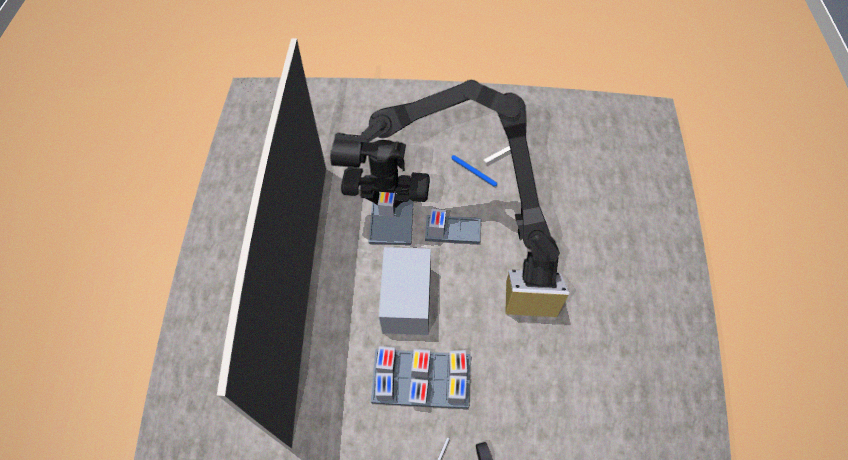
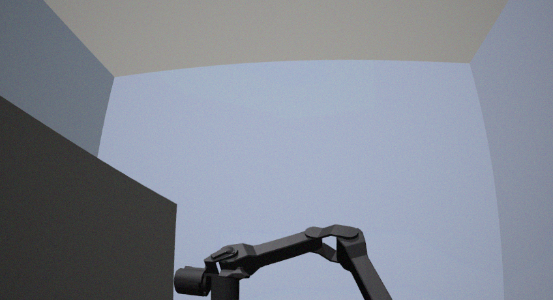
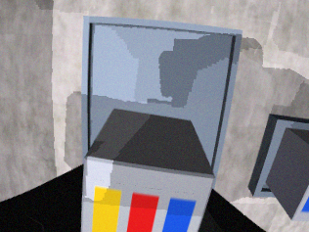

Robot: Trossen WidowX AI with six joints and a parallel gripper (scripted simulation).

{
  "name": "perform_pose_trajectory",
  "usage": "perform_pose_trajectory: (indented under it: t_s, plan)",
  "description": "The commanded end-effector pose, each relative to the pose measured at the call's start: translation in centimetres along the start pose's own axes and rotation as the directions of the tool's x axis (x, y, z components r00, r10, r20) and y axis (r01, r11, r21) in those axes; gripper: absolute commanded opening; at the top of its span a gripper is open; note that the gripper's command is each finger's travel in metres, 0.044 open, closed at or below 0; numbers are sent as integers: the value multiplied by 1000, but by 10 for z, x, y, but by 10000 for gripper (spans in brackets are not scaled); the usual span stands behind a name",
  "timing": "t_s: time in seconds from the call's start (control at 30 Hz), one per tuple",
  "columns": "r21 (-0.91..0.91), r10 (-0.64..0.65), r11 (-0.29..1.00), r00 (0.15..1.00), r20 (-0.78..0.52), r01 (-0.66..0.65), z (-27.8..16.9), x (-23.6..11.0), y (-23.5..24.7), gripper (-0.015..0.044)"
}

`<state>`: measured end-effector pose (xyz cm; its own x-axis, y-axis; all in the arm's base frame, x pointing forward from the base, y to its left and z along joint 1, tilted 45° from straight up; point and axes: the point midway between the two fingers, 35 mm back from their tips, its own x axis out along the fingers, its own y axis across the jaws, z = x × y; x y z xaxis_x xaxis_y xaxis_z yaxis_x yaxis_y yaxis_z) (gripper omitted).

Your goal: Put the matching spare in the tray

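My gripper is shut on a grey block with yellow, red and blue stripes. It holds the block upright over the back part of the grey-blue tray; the gap below is hard to judge. A block with blue, red and blue stripes stands in the left pocket of a two-pocket holder. Several striped blocks stand in a rack at the front. Which one is the mounted unit, and its back, I cannot tell. The exterior view shows only upper arm parts.
A tall dark panel stands left of the tray. A grey box stands between tray and rack. A blue stick and a white stick lie behind the holder. A thin rod and a dark object lie at the front edge.
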<state>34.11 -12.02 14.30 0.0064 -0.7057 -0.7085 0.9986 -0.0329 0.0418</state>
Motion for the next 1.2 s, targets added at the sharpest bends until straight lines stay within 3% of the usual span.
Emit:
perform_pose_trajectory:
  t_s: [0.0,1.17]
  plan:
    - [-6,3,1000,1000,0,-3,-1,2,0,0]
    - [-5,3,1000,1000,5,-3,1,33,-2,0]
